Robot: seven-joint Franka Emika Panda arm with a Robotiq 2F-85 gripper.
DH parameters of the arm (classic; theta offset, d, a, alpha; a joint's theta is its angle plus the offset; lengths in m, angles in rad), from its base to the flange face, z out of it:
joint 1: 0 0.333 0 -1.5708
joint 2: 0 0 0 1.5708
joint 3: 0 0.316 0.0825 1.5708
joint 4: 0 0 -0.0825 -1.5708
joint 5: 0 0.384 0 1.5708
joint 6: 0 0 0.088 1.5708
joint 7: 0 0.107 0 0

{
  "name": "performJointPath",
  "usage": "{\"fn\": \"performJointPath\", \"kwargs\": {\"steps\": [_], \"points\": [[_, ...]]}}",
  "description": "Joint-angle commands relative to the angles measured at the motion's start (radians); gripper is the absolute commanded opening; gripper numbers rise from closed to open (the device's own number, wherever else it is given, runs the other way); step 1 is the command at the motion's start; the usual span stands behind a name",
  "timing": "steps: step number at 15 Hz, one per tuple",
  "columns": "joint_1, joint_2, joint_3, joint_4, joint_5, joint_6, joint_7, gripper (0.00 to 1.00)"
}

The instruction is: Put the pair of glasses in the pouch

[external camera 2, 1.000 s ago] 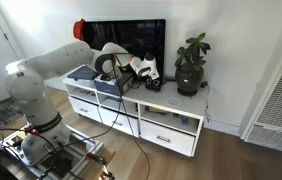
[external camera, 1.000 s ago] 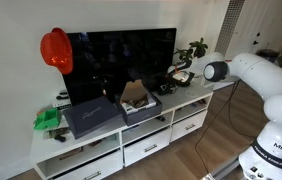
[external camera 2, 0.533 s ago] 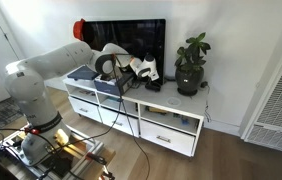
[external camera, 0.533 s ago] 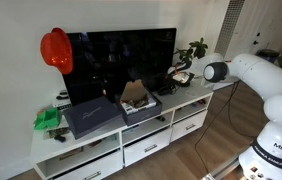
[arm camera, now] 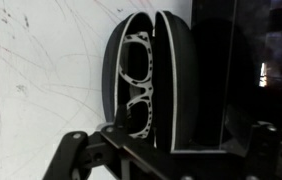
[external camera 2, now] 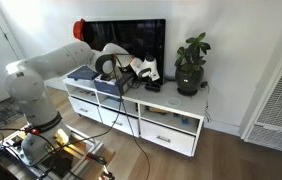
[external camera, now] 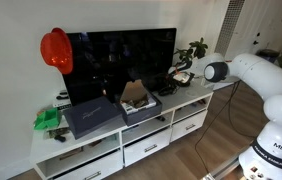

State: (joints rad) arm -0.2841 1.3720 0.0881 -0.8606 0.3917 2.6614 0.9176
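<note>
In the wrist view the pair of glasses (arm camera: 136,85), with a pale patterned frame, lies inside the open black pouch (arm camera: 171,70), an oval case with a white-edged rim lying on the white cabinet top. My gripper (arm camera: 166,150) is open. Its two dark fingers stand wide apart at the bottom of that view, on either side of the pouch, with nothing between them. In both exterior views the gripper (external camera: 182,72) (external camera 2: 146,69) hovers over the cabinet top beside the TV, just above the dark pouch (external camera: 168,88) (external camera 2: 153,85).
A large TV (external camera: 121,60) stands behind, with a red helmet (external camera: 56,48) at its corner. A potted plant (external camera 2: 190,65) stands close to the gripper. A dark box (external camera: 91,116), an open cardboard box (external camera: 136,98) and a green object (external camera: 47,119) also sit on the white cabinet (external camera: 131,140).
The arm has held its place in both exterior views. The jaws are too small there to show any movement.
</note>
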Motion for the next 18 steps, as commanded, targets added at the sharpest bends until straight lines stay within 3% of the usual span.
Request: {"fn": "performJointPath", "kwargs": {"steps": [1, 5, 9, 18], "points": [[-0.007, -0.081, -0.027, -0.085, -0.004, -0.037, 0.020, 1.00], [-0.021, -0.181, -0.039, -0.189, -0.016, -0.105, -0.047, 1.00], [-0.043, -0.336, -0.033, -0.356, -0.033, -0.187, -0.204, 1.00], [0.017, -0.672, -0.131, -0.725, -0.087, -0.262, -0.595, 1.00]]}}
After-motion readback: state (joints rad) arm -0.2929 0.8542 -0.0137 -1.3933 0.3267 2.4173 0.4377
